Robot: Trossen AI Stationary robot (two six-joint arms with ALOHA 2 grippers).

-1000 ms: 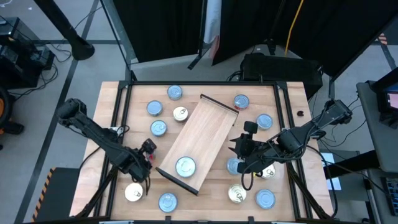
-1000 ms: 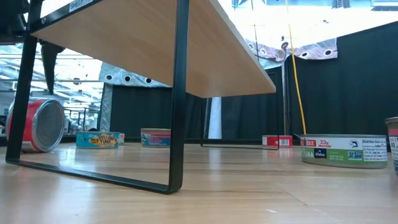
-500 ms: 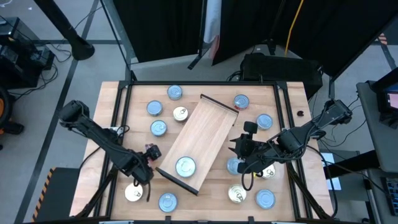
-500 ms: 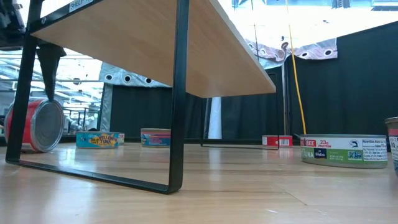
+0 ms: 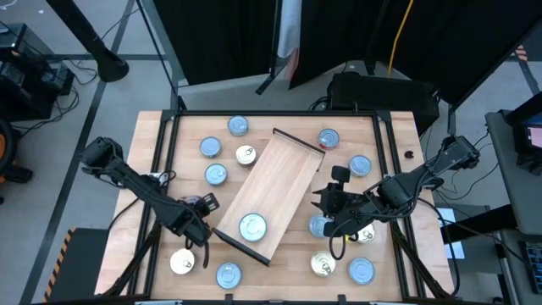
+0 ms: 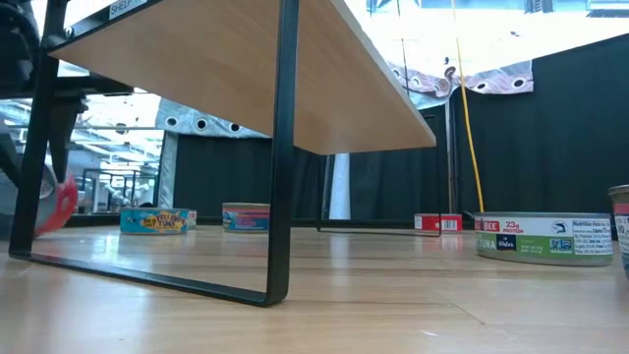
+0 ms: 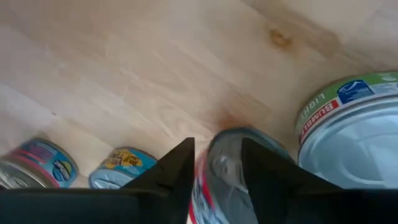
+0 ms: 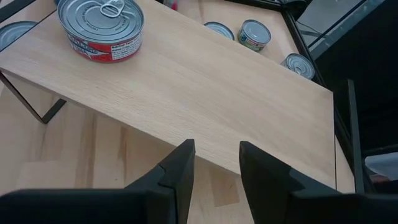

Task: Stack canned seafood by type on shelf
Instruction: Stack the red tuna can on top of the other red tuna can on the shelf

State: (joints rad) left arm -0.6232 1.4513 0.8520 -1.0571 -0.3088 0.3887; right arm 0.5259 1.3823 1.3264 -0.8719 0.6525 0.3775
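1. At seven o'clock on the desk (image 5: 188,180), the left pincer (image 7: 216,163) is still closing on the red tin (image 7: 227,171), beside the shelf (image 5: 279,182).
2. It must grip the tin before it can lift it.
3. The right pincer (image 8: 216,165) waits at four o'clock, loose and empty.

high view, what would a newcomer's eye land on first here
The long wooden shelf lying slantwise across the middle of the table, with a single tin on its near end. Around it, loose tins lie scattered over the tabletop. The left gripper is down at the shelf's near left corner, its fingers around a red-sided tin; the right gripper hangs beside the shelf's right edge.
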